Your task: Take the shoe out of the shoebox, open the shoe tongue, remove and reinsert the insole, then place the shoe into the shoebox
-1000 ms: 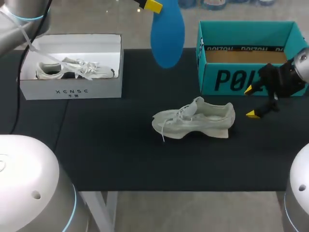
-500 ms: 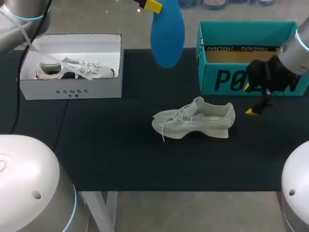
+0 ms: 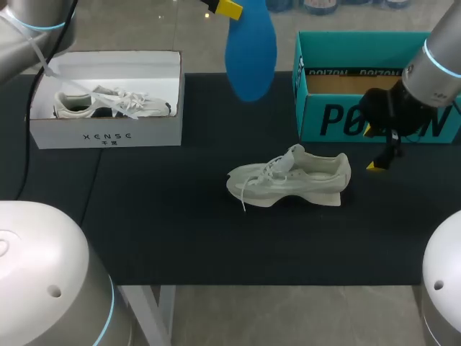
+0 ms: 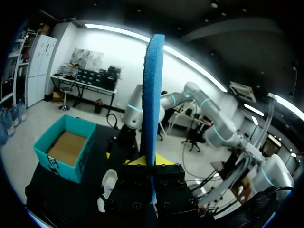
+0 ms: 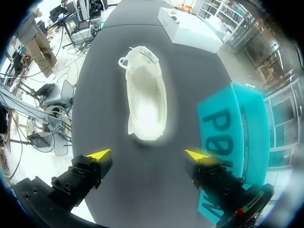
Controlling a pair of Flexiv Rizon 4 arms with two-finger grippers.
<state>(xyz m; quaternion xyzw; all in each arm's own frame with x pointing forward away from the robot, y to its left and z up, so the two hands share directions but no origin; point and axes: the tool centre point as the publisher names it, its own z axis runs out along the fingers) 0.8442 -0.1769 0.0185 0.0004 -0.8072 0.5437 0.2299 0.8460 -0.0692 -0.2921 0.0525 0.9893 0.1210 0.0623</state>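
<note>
Right gripper [image 5: 148,156]: fingers stood wide apart with nothing between them. It hung low over the table [image 3: 180,231], just behind the shoe's heel.
Left gripper [image 3: 229,9]: clamped on the blue insole [image 4: 153,95], held on edge high above the table's far side.
Shoe [image 5: 146,99]: stood on its sole mid-table, outside both boxes, toe pointing away from the right gripper.
Teal shoebox [image 5: 237,123]: open, just beside the right gripper.
White shoebox [image 3: 108,133]: at far left, with a second shoe [image 3: 108,102] inside.

White arm [image 3: 441,66], black yellow-tipped end effector [image 5: 147,154]
</note>
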